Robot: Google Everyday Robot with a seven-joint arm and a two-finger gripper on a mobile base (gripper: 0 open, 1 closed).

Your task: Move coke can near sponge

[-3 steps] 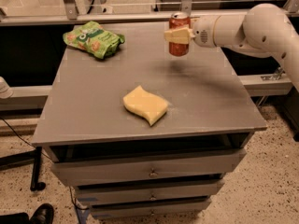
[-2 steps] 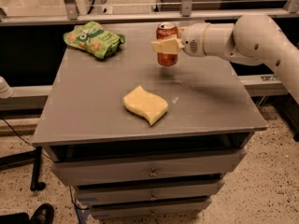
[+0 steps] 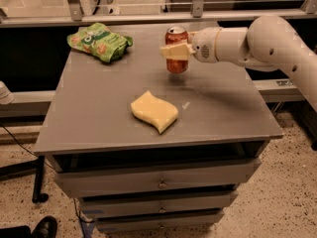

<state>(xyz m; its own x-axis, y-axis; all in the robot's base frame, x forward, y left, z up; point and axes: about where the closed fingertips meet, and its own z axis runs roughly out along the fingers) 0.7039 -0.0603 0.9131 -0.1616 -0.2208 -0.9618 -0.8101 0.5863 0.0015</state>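
The red coke can [image 3: 176,64] with a silver top is held upright in my gripper [image 3: 177,50], whose pale fingers [image 3: 173,51] are shut around its middle. The can hangs just above the grey table [image 3: 99,118], at its far centre. My white arm reaches in from the right. The pale yellow wavy sponge [image 3: 154,111] lies flat on the table, in front of the can and slightly to its left, about a can's height away.
A crinkled green snack bag [image 3: 99,41] lies at the table's far left corner. The table has drawers below its front edge. A metal rail runs behind it. A dark shoe [image 3: 43,227] is on the floor at lower left.
My gripper has carried the can leftward and a little toward the front of the table, closer to the sponge. The sponge and bag have not moved.
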